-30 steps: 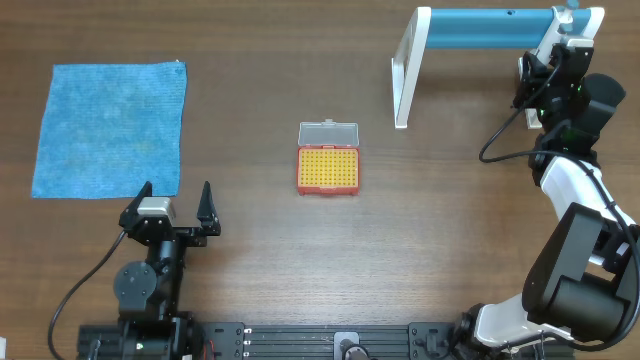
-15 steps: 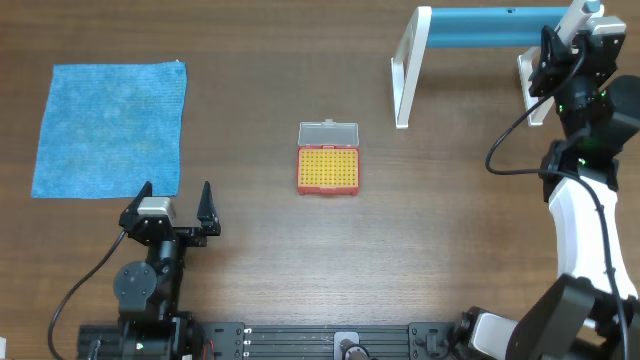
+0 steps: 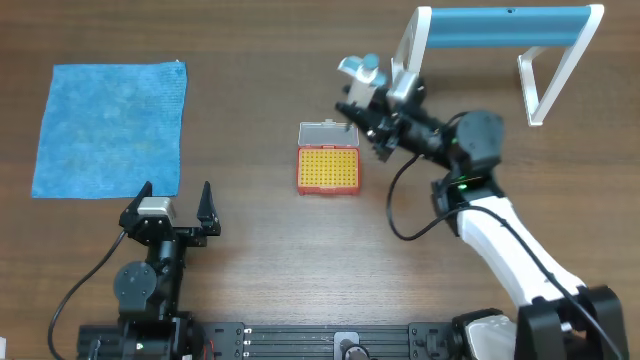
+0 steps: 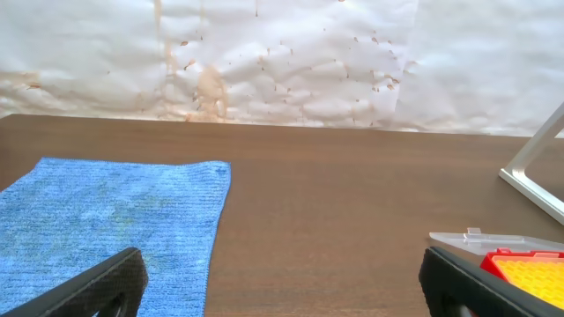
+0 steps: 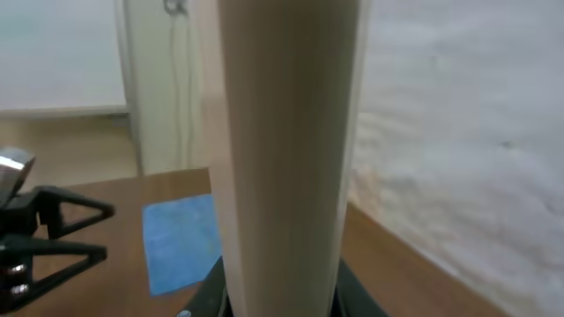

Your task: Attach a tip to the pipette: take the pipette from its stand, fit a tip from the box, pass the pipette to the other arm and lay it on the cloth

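Note:
My right gripper (image 3: 383,118) is shut on the white pipette (image 3: 362,82), whose blue cap points toward the table's left. It hangs lifted near the open clear lid of the orange tip box (image 3: 328,170) at mid-table. In the right wrist view the pipette body (image 5: 286,150) stands tall between the dark fingers (image 5: 220,295). The blue cloth (image 3: 110,128) lies at the far left. My left gripper (image 3: 176,203) rests open just in front of the cloth, with nothing between its fingers (image 4: 101,286). Its own view holds the cloth (image 4: 106,229) and the tip box (image 4: 529,269).
The pipette stand (image 3: 500,25), a blue bar on white legs, spans the back right; one leg (image 4: 538,167) shows in the left wrist view. The left arm (image 5: 44,238) and cloth (image 5: 181,238) appear far off in the right wrist view.
The right arm swung from the stand's right end at the back right to the middle of the table, carrying the pipette away from the stand. The left arm stayed still.

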